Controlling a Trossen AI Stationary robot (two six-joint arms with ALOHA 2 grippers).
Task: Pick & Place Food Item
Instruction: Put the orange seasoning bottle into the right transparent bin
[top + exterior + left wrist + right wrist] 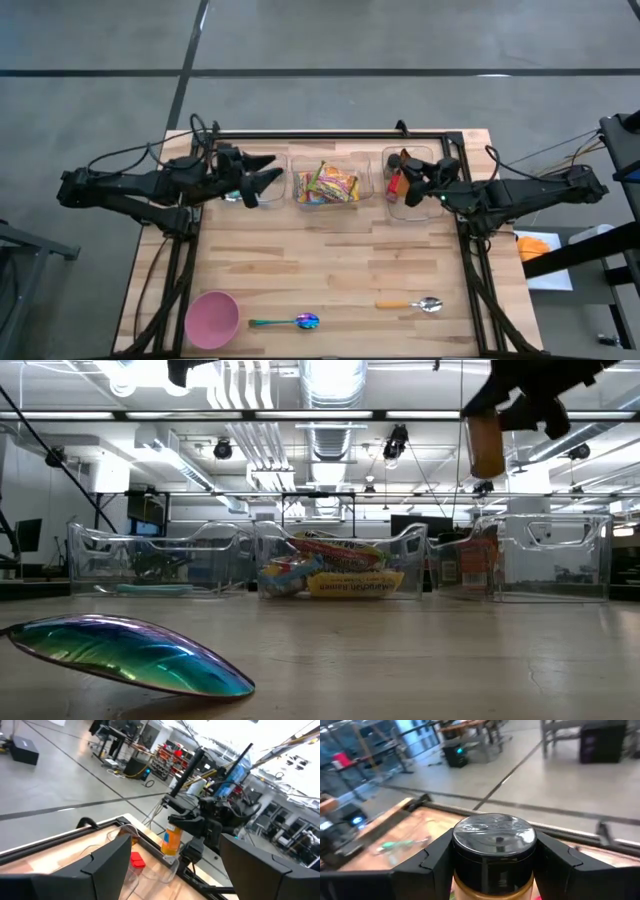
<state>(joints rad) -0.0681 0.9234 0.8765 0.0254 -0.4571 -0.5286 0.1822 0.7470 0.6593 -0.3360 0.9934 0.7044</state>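
A jar with a black lid and amber body [487, 445] hangs in the air over the right clear bin [418, 208] at the table's far edge. My right gripper [407, 178] is shut on it. In the left wrist view the jar [171, 841] shows upright under that gripper. My left gripper [266, 172] stands open and holds nothing, above the left clear bin [240, 200]. The middle bin [326, 204] holds several bright snack packets [328, 183]. My right gripper pinches the jar at its black lid [470, 862], one finger on each side. The fingers [432, 862] come about level from the table's right side. The jar hangs upright below them, lifted clear of the bin.
A red item [394, 185] lies in the right bin. Near the front edge are a pink bowl [212, 318], an iridescent spoon [296, 322] and a spoon with an orange handle [410, 304]. Bare wood lies between the bins and these.
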